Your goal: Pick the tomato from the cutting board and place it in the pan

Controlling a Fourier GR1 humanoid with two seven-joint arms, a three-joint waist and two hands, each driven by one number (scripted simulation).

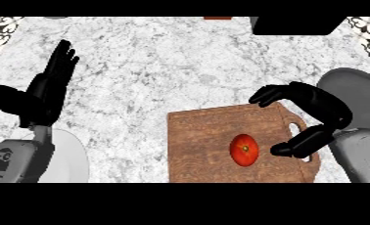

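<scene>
On the brown wooden cutting board (209, 146) at the near edge of the white marble desk (159, 67) lies the round red tomato (245, 149). Just right of it hovers the right robot hand (318, 116), thumb and fingers spread apart in a wide curve, holding nothing, its thumb tip near the tomato. Beyond that hand, at the right edge, shows the grey round pan (350, 79). Far left, the left robot hand (51, 87) rests open, fingers straight up.

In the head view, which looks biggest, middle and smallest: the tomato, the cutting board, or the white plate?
1. Cutting board, biggest.
2. White plate, though partly hidden and cut off.
3. Tomato, smallest.
</scene>
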